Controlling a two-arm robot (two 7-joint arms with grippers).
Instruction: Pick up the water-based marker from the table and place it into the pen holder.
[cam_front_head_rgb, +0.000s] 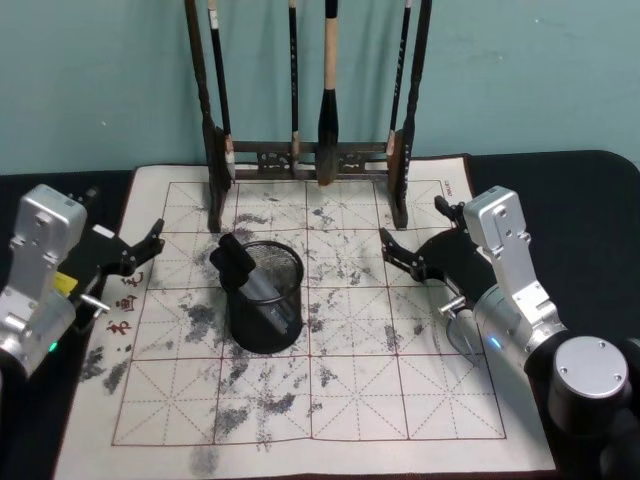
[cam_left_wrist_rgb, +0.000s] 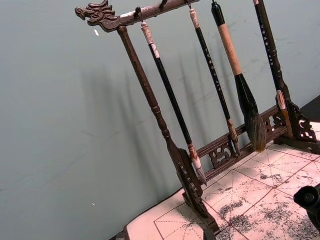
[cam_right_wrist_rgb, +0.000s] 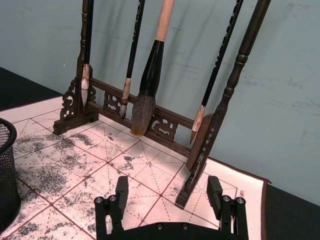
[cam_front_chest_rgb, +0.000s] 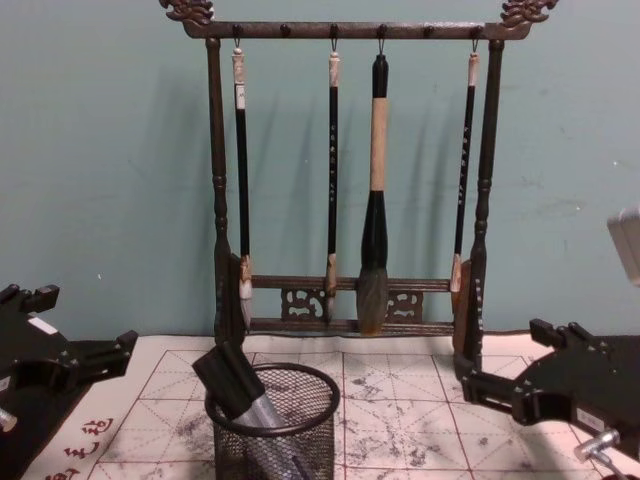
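While the left gripper (cam_front_head_rgb: 150, 245) is hovering wide open and empty, the marker (cam_front_head_rgb: 243, 268) is sitting tilted inside the pen holder (cam_front_head_rgb: 266, 298) mid-mat, and the right gripper (cam_front_head_rgb: 410, 240) is gaping empty too.

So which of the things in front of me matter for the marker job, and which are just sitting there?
Job things:
- water-based marker, already leaning in the holder
- pen holder, black mesh cup
- calligraphy mat on the table
- left hand and right hand, both open and empty

Just there:
- wooden brush rack
- four hanging brushes, e.g. large one
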